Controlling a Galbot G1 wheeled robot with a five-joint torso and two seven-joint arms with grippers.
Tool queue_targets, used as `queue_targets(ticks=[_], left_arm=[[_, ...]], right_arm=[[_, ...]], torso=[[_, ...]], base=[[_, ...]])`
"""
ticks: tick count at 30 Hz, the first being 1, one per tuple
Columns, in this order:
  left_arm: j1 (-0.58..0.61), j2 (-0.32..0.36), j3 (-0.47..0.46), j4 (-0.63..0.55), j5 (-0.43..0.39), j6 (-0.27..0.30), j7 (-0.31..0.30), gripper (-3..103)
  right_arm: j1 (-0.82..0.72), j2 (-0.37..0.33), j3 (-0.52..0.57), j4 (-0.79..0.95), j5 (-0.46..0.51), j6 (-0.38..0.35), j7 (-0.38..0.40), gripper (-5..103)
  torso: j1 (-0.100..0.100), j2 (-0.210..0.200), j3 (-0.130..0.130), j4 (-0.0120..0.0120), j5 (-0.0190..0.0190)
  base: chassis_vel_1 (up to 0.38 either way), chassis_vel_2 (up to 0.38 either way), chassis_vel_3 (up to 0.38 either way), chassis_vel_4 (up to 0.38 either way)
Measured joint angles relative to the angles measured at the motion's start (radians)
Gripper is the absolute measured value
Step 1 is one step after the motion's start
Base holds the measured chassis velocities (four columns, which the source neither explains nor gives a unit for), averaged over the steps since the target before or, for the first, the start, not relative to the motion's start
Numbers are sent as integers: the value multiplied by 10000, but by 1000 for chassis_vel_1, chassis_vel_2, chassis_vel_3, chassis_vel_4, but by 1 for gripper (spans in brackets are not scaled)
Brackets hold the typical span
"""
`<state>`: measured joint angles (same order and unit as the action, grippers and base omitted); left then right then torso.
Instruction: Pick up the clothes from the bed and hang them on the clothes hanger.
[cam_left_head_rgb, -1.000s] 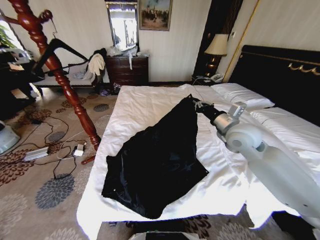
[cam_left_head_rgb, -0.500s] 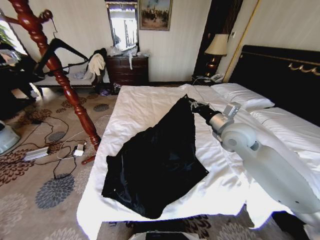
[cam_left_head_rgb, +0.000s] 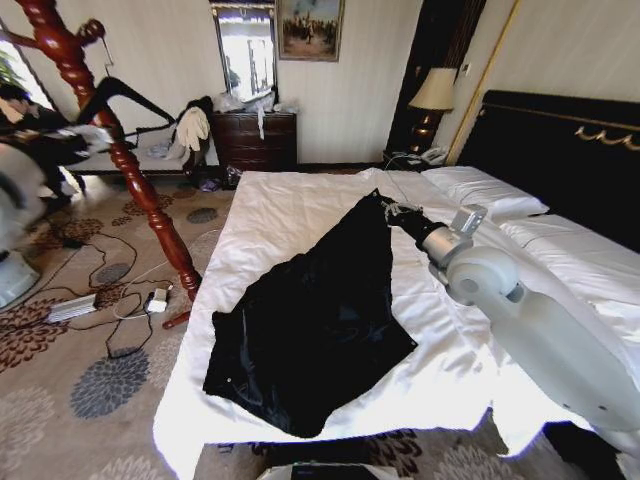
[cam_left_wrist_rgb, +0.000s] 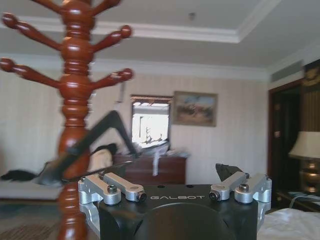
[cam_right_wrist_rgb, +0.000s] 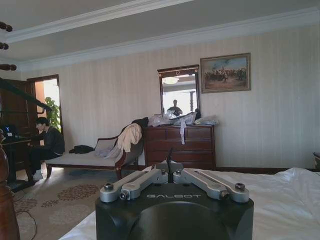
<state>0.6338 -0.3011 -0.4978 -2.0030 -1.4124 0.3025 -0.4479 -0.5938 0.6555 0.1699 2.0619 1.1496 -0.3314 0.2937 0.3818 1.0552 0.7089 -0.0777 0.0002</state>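
Bedding first: one white bed (cam_left_head_rgb: 300, 200) carries one black garment, the clothes (cam_left_head_rgb: 320, 320), spread flat. At its far corner the right gripper (cam_left_head_rgb: 388, 208) has its jaws pinched narrow on the cloth, so the pick-up is under way; the left gripper taking the hanger likely comes next. Farther off, the left gripper (cam_left_wrist_rgb: 177, 192) holds its jaws wide near one clothes hanger (cam_left_head_rgb: 125, 97) hanging on one wooden coat stand (cam_left_head_rgb: 130, 165).

Right claw (cam_left_head_rgb: 387, 208) pinches the black clothes (cam_left_head_rgb: 315, 320) on the bed (cam_left_head_rgb: 300, 205).
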Motion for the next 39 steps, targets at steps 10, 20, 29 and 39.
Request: queue_targets(ticks=[10, 20, 29, 39], left_arm=[[-466, -1775, 2238, 1025, 2333, -1137, 761, 100], [-3932, -3145, 4546, 3182, 2117, -1130, 679, 100], [-6062, -2684, 5425, 3275, 720, -761, 308, 100], [-6637, -1274, 5252, 2544, -421, -103, -236, 100]], right_arm=[[-32, 38, -28, -168, -9, 1, -36, 0], [124, 405, -280, -442, -47, -17, -56, 0], [136, 347, -290, -419, -42, -23, -97, 0], [64, 571, -335, -409, -317, 17, -77, 0]], torso=[[0, -1, 0, -2, -4], [0, -2, 1, -7, 2], [-1, -1, -1, -5, 0], [-2, 0, -1, 1, -3]], base=[[0, 0, 0, 0], [0, 0, 0, 0], [0, 0, 0, 0], [0, 0, 0, 0]])
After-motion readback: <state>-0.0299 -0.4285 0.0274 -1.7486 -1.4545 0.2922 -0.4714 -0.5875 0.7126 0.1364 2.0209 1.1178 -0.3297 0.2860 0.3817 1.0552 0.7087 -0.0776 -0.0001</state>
